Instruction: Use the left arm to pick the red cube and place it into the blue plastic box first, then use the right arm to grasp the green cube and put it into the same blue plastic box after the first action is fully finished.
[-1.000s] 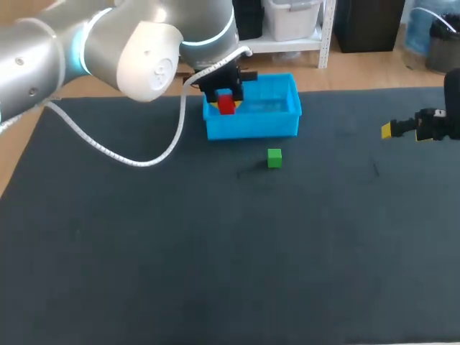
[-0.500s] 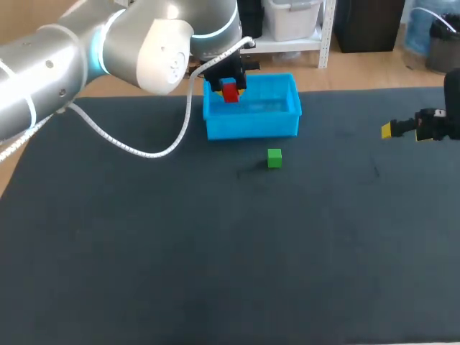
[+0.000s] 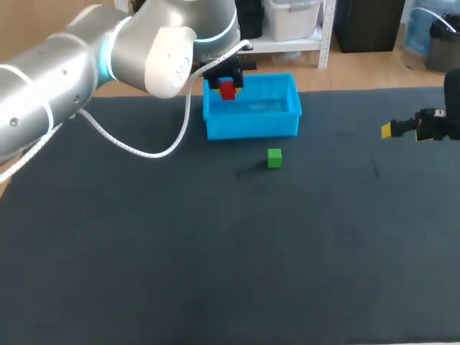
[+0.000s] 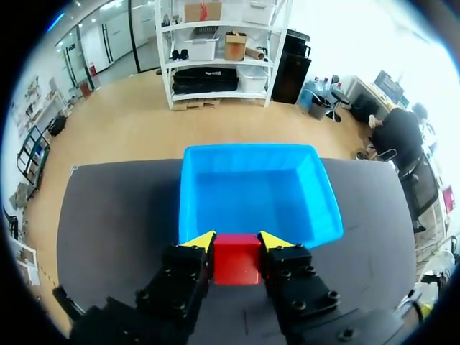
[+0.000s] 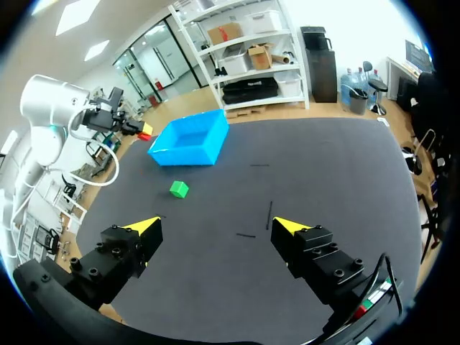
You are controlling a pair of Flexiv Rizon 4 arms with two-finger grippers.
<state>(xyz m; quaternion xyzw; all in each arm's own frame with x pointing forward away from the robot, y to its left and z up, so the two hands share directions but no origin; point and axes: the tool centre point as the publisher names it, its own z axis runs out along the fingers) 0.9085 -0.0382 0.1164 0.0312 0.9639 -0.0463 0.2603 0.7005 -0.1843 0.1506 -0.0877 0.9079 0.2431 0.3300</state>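
While my left gripper [image 4: 236, 241] clamps the red cube [image 4: 236, 261] over the box's [image 4: 259, 192] edge, my right gripper [image 5: 217, 225] hangs wide open.

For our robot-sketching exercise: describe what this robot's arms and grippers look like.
The left arm has rounded silver-grey links, a white joint cap, glowing blue rings and a white spiral-wrapped cable. The left gripper and right gripper are black and blocky, with triangular yellow tips.

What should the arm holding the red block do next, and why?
Probably carry the red cube a little further over the blue plastic box before letting go: the left hand is shut on it, and it hangs at the box's edge, not over its middle.
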